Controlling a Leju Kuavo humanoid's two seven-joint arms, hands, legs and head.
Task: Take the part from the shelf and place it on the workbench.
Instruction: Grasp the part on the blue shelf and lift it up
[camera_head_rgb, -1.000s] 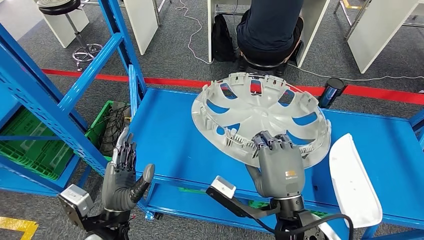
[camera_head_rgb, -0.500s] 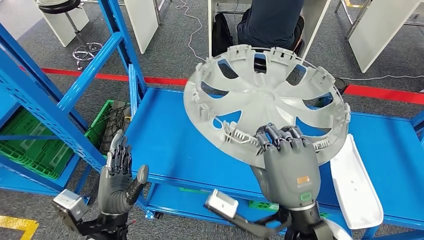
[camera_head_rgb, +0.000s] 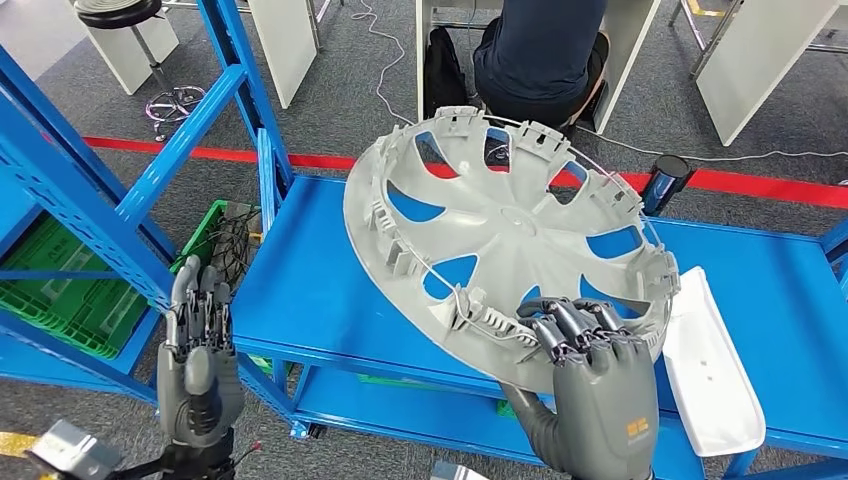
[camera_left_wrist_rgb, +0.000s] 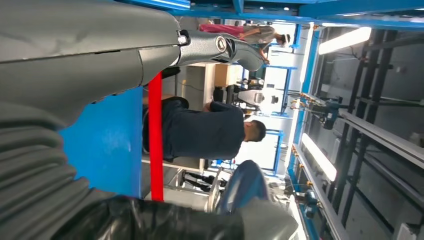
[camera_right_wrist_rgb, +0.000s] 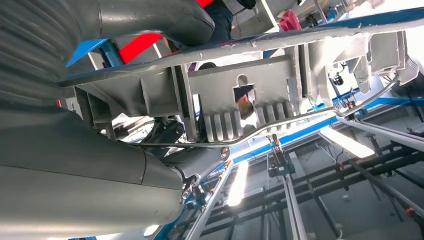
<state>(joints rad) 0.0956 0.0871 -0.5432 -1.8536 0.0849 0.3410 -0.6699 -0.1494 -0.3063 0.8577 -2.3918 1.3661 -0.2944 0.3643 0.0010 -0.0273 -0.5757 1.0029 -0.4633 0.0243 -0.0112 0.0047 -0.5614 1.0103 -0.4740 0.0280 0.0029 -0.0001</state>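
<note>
Gripping hubcap (camera_head_rgb: 505, 235) rim, right hand (camera_head_rgb: 590, 375), thumb apparently hidden

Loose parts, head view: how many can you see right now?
2: the grey wheel cover, tilted, gripped at its near rim by the right hand; the white panel lying on the blue workbench.

Seated person (camera_left_wrist_rgb: 200, 132) (dark top) — red stripe (camera_left_wrist_rgb: 155, 140)

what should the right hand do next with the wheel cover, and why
Probably lower it until it lies flat on the blue workbench, then let go. The right hand grips the grey wheel cover by its near rim, tilted up above the surface, and the bench beneath it looks bare. The left hand hangs free, holding nothing.
</note>
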